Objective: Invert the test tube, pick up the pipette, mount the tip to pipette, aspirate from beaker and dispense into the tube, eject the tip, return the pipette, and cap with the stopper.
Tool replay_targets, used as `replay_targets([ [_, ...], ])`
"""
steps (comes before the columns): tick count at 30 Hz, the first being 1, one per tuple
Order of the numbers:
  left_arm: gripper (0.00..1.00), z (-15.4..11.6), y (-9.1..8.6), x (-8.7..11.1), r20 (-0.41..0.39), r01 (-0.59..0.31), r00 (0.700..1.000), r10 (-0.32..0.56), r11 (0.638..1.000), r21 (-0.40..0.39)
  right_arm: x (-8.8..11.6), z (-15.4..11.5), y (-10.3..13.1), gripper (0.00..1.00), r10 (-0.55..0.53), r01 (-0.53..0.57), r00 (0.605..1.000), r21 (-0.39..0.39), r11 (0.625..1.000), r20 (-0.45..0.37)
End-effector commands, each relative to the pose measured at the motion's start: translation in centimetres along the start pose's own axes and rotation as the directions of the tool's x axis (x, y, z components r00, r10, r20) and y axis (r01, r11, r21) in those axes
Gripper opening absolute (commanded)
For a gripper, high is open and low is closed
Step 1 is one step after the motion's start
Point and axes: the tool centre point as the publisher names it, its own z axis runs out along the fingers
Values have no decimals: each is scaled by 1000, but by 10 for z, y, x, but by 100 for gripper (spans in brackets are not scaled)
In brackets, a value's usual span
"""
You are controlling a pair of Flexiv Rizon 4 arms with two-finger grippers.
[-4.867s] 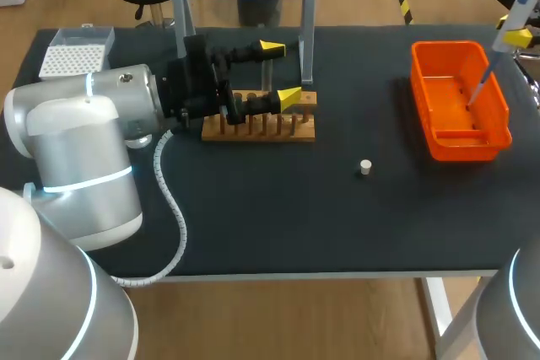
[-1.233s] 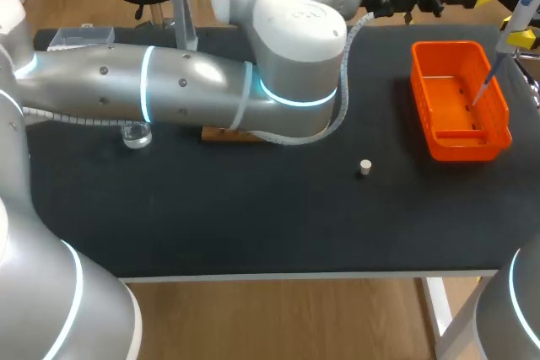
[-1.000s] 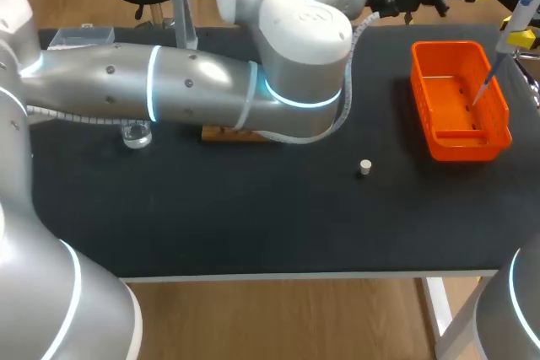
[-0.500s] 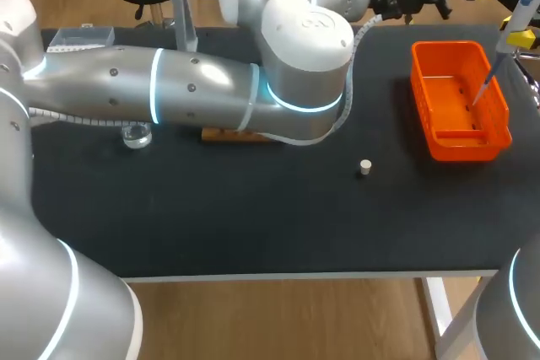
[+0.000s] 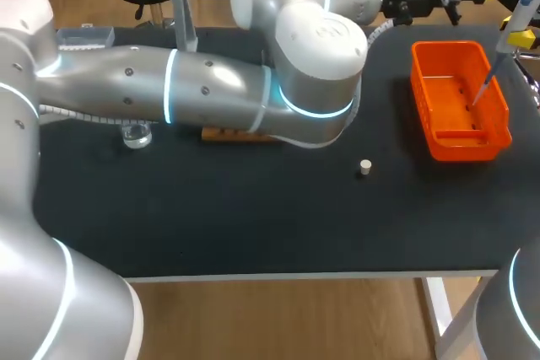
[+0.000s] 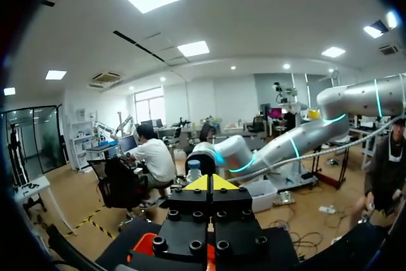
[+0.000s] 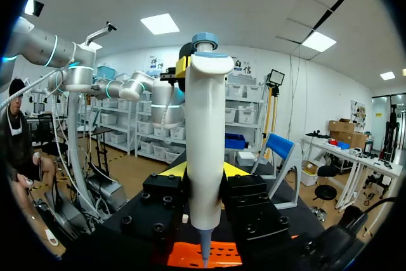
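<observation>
Our left gripper (image 6: 211, 183): yellow tips clenched together, nothing between them. It hangs high over the far side of the table (image 5: 253, 225), with the orange bin (image 5: 462, 149) near and below the fingers.

Our right gripper (image 7: 204, 172): fingers grasping the white pipette (image 7: 205, 138) from two sides. We hold it upright, its thin end pointing down over the bin.

Stopper (image 5: 364, 167): on the table, well apart from both sets of fingers.

Beaker (image 5: 135, 134) and wooden rack (image 5: 228, 134): beside our left arm, far from its fingers.
</observation>
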Motion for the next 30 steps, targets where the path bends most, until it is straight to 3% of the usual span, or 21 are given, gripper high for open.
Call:
replay_targets([
  [1,0,9,6,3,17,-4,1000,2,994,111,0,-1,0,0,-1,1,1000,2,1000,-3],
  [13,0,25,2,-5,-10,-18,1000,20,991,132,0,-1,0,0,-1,1,1000,2,1000,-3],
  [20,0,30,-1,-9,-22,-25,999,28,990,136,-1,1,0,0,6,-7,999,18,1000,49],
  [30,0,34,2,-13,-39,-13,999,18,990,138,-1,3,1,0,8,-8,998,2,1000,58],
])
